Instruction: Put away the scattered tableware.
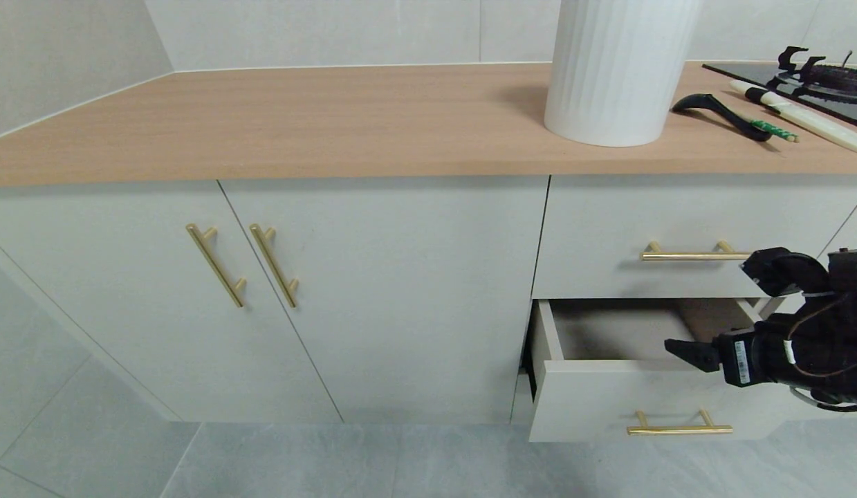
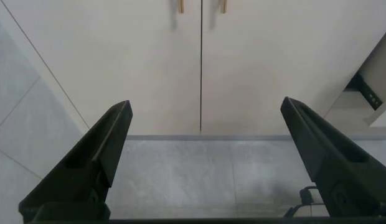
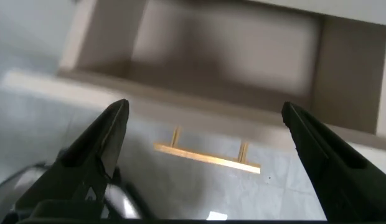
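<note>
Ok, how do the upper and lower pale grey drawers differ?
The upper pale grey drawer is shut flush; the lower pale grey drawer is pulled out, inside showing. The right gripper hangs at the lower one, not the upper. Both carry a horizontal brass bar handle.

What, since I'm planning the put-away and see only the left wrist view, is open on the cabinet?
Observer: The lower drawer, at the right, stands pulled out.
Operator: Is the right tool near it?
Observer: Yes, the right tool hangs open just before the drawer's front.
Operator: And the tableware?
Observer: A black utensil and a long whitish utensil lie on the counter, right of a white ribbed container.
</note>
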`<state>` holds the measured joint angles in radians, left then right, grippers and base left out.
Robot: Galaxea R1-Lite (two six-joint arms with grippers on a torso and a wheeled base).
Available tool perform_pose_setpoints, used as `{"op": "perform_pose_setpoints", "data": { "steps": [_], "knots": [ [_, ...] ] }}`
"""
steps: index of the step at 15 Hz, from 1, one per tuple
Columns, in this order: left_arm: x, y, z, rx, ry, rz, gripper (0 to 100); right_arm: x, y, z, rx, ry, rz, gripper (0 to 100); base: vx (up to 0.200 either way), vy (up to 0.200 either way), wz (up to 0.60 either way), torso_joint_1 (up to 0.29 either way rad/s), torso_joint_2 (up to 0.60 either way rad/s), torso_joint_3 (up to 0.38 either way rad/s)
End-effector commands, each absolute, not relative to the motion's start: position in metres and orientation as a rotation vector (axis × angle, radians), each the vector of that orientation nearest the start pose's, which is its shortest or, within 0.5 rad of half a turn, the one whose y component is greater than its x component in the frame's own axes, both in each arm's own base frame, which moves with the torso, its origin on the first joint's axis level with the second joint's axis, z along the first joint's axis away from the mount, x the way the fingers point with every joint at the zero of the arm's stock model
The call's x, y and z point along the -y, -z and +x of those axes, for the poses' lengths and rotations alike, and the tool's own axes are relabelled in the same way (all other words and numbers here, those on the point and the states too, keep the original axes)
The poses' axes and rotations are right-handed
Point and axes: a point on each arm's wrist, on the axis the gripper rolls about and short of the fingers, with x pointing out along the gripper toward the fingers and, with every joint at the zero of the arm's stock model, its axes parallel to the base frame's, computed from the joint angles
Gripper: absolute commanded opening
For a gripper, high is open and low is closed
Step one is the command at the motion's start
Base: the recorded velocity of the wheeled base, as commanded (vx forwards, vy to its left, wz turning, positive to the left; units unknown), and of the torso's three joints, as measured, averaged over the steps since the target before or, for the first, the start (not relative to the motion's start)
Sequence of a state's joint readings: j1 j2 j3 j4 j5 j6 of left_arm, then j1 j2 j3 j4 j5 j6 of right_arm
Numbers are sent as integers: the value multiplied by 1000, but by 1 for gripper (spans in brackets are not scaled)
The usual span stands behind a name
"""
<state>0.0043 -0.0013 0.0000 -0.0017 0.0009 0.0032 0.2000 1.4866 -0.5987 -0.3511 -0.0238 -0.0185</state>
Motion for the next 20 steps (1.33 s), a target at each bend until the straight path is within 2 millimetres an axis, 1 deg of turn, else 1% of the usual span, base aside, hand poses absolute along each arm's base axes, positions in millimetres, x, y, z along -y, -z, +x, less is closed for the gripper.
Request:
{"op": "perform_pose_setpoints", "data": {
  "steps": [1,5,10,14,17,20],
  "knots": [
    [0,-76,-23,2,-6,3,100,-54,-137,239,-583,-176,-80,100,0,0,0,0,0,0],
    [0,-76,-23,2,-6,3,100,-61,-125,255,-547,-88,-54,100,0,0,0,0,0,0],
    [0,-76,-23,2,-6,3,100,-62,-119,256,-565,-86,-58,100,0,0,0,0,0,0],
    [0,-76,-23,2,-6,3,100,-64,-115,265,-531,-80,-36,100,0,0,0,0,0,0],
    [0,-76,-23,2,-6,3,100,-64,-106,269,-554,-50,-49,100,0,0,0,0,0,0],
    [0,-76,-23,3,-6,3,100,-64,-106,268,-554,-47,-50,100,0,0,0,0,0,0]
  ]
}}
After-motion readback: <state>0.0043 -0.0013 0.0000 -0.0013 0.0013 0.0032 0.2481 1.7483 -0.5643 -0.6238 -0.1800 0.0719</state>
